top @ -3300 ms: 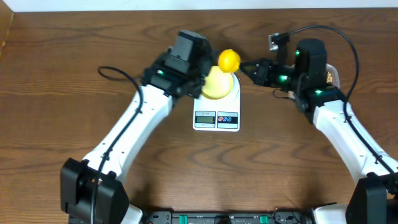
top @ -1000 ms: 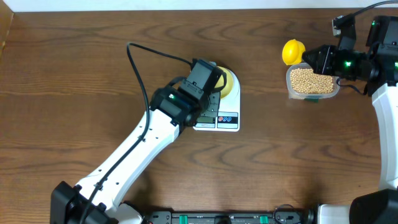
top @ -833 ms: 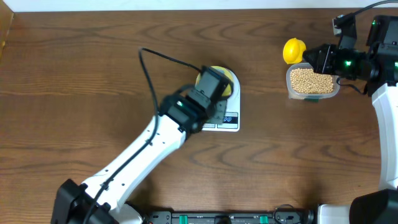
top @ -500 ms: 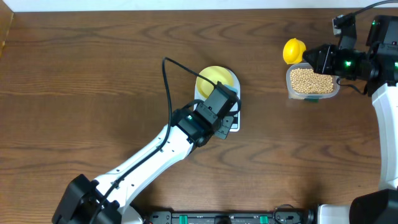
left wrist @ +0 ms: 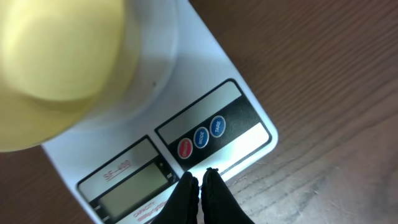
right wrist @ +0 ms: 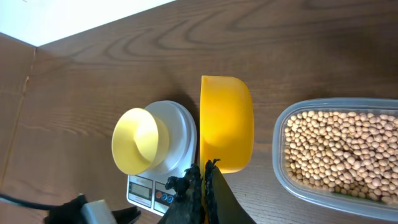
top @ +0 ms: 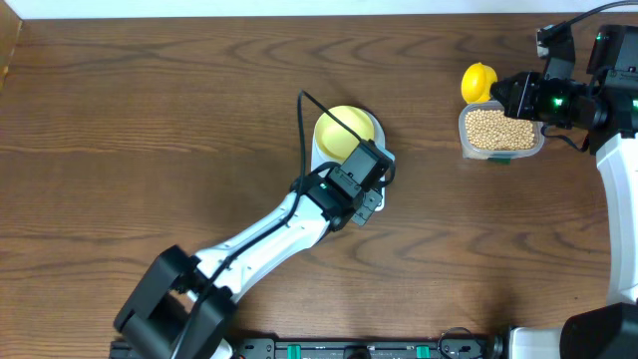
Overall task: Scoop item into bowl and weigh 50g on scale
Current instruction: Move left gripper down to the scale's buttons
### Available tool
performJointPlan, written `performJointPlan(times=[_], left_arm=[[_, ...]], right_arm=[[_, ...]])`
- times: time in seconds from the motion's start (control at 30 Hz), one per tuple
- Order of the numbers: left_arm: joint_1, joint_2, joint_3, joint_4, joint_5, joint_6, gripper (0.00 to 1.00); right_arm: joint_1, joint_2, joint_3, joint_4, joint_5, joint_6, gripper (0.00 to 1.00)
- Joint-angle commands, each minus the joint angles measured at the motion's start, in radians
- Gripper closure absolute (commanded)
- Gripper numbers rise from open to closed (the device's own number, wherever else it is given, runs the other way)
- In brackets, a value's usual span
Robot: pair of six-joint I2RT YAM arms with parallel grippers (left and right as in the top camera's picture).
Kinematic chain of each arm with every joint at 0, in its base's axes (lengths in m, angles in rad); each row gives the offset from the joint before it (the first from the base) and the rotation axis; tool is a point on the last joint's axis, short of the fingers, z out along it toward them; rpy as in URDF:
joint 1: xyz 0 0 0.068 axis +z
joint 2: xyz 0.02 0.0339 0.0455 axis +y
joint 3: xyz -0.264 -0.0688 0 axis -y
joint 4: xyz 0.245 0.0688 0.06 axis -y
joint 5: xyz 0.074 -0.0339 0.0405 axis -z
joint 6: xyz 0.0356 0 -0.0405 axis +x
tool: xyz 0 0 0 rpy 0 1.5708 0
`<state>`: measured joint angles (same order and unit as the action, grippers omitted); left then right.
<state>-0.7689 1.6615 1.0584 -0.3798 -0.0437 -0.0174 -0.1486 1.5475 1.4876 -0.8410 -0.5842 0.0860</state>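
From above, the left arm lies across the scale and hides its front. Only a white corner shows beside the pale bowl, which sits on the scale's round platform. The left wrist camera shows what is hidden there: the grey display and a row of round buttons, one red and two blue. The left gripper has its fingers pressed together with nothing between them. Their tips are at the scale's front edge, just beside the buttons. They do not touch the scale. The bowl is a blur at the far end, well apart from those fingers.

The right wrist camera looks across the wooden table. The right gripper is closed on the near end of a yellow scoop. The beans fill a clear container just beside the scoop. The bowl and scale are far off beyond it.
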Motion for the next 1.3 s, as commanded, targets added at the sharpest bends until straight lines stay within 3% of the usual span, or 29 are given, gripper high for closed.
performJointPlan(times=[0.0, 0.6, 1.27], left_arm=[[-0.001, 0.062, -0.009, 0.017, -0.023, 0.025, 0.92], [-0.001, 0.185, -0.009, 0.087, -0.085, 0.048, 0.92], [0.0, 0.205, -0.009, 0.1, -0.131, 0.047, 0.92]], right_arm=[[0.0, 0.004, 0.016, -0.001, 0.01, -0.017, 0.99], [-0.001, 0.004, 0.016, -0.002, 0.011, -0.033, 0.99], [-0.001, 0.004, 0.016, -0.005, 0.011, -0.036, 0.99]])
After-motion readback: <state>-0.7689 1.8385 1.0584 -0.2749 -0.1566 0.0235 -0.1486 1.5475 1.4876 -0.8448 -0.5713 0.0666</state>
